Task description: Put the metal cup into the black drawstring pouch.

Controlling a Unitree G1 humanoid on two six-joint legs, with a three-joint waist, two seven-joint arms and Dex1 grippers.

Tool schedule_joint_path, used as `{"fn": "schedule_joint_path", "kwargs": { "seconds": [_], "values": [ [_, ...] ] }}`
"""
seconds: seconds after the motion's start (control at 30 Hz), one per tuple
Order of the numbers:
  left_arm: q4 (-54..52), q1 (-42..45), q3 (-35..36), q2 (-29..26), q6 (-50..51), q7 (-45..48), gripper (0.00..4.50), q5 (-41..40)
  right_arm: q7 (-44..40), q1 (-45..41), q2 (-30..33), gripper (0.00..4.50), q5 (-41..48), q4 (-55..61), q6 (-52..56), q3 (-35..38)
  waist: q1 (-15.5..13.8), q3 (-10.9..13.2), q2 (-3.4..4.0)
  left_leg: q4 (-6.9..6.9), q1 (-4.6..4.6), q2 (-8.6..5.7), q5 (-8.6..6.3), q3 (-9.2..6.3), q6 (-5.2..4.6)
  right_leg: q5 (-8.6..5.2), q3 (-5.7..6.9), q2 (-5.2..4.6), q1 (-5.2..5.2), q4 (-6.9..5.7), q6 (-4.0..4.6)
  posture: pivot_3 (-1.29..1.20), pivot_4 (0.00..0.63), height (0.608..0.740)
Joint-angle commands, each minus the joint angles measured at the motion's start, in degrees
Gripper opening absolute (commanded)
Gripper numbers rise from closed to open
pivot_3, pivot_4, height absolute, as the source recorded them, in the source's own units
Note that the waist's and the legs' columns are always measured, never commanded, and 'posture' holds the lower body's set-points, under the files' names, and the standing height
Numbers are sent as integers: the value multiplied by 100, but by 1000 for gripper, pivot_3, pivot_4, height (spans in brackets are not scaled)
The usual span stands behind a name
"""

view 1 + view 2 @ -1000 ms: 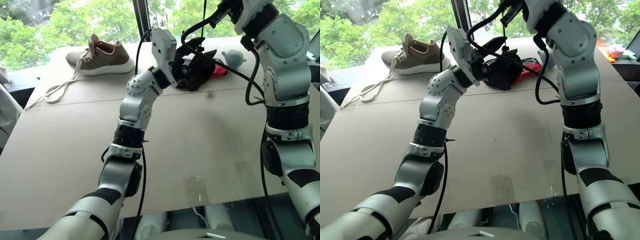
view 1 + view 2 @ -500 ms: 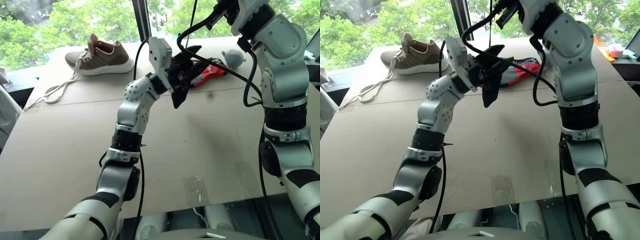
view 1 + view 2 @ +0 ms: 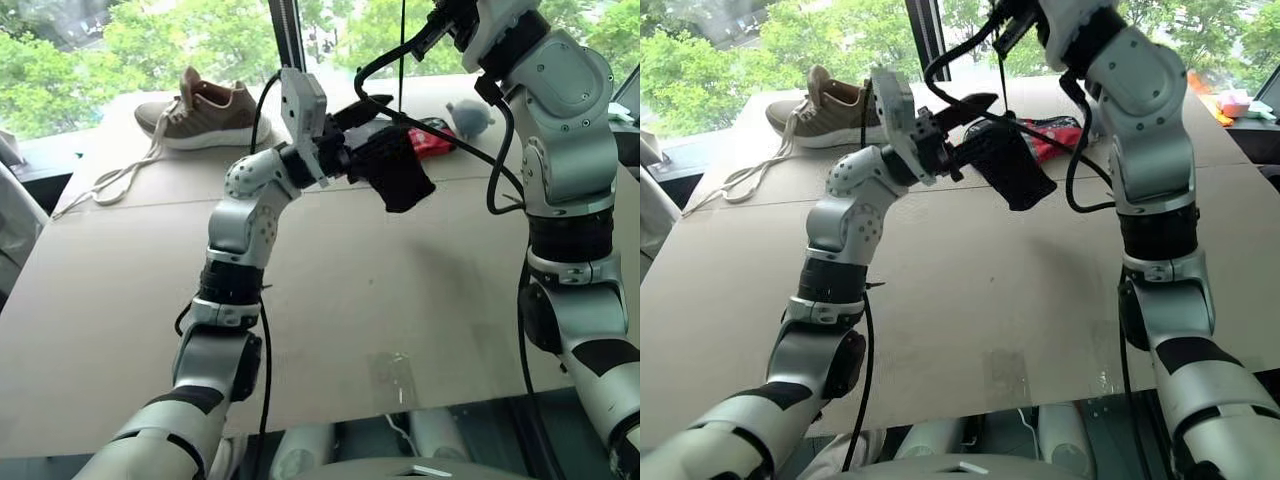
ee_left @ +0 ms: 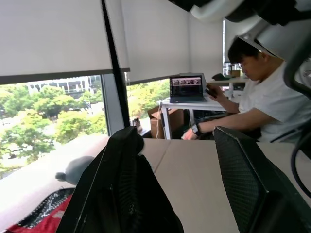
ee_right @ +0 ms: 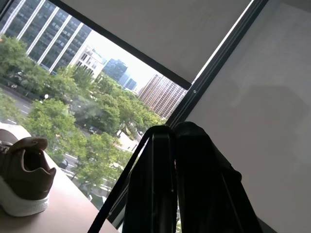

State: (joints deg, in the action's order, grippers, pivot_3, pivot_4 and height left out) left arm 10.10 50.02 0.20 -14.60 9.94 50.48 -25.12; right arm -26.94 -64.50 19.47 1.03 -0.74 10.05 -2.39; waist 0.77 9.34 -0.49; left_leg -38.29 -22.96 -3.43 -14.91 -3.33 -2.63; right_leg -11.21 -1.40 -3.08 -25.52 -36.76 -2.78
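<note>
Brown sneaker (image 3: 205, 112) sitting far left on the cardboard-covered table (image 3: 120, 290). Mid-frame, left gripper (image 3: 365, 135) part open beside the black drawstring pouch (image 3: 395, 170), held up off the table (metal cup can't be made out). Up top right, right gripper (image 5: 175, 141) pinched tight on a thin black cord (image 5: 124, 189).

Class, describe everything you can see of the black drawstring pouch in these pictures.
The black drawstring pouch is soft dark fabric, hanging crumpled and tilted in mid-air above the table. The left gripper is part open beside it. A thin black cord runs straight up from it toward the raised right arm. The cup cannot be seen.
</note>
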Motion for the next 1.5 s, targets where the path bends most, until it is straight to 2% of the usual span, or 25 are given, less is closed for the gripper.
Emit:
{"fn": "schedule_joint_path", "kwargs": {
  "seconds": [0.03,0.2,0.43,0.53,0.63,0.67,1.17,1.33,1.5],
  "values": [
    [299,227,-32,188,-428,-130,2557,225,60,-43,26,0,38,317,9,72,3,0,0,0,0,0,0,1,0,0,0,0,0,0,0,0,150,740],
    [707,439,-42,397,-645,-137,2557,341,65,-40,21,0,35,359,45,70,4,0,0,1,-2,0,0,2,0,0,0,0,-2,1,0,0,150,740],
    [954,370,30,390,-668,-152,2557,380,79,-42,-11,0,42,421,73,59,14,0,0,0,-1,0,0,2,0,0,0,1,-3,-2,0,0,150,740],
    [942,297,24,390,-592,-138,1712,365,81,-39,-15,0,45,446,87,64,13,0,0,0,-2,0,0,2,0,0,0,0,-3,-2,0,0,150,740],
    [980,248,-10,397,-611,-108,240,405,83,-36,-13,0,45,462,98,70,13,0,0,0,-2,0,0,2,-1,0,-1,0,-3,0,0,0,150,740],
    [1015,244,-45,398,-600,-121,167,453,85,-35,-13,0,46,471,108,72,13,0,0,0,-2,0,0,2,-1,0,0,0,-3,0,0,0,150,740],
    [1059,-5,-200,347,-586,-254,121,832,142,-168,-32,0,66,417,111,138,12,0,0,0,-2,0,0,2,0,0,0,0,-3,-1,0,0,150,740],
    [1166,-261,-283,319,-500,-333,121,981,570,-513,-169,0,239,210,-109,522,12,0,0,0,-1,0,0,3,0,0,-1,0,-3,-2,0,0,150,740],
    [1229,-362,-367,429,-561,-342,121,1008,709,-538,-191,0,215,125,-214,533,6,0,0,0,-2,0,0,2,0,0,-1,-2,-3,-1,0,0,150,740]
  ]
}}
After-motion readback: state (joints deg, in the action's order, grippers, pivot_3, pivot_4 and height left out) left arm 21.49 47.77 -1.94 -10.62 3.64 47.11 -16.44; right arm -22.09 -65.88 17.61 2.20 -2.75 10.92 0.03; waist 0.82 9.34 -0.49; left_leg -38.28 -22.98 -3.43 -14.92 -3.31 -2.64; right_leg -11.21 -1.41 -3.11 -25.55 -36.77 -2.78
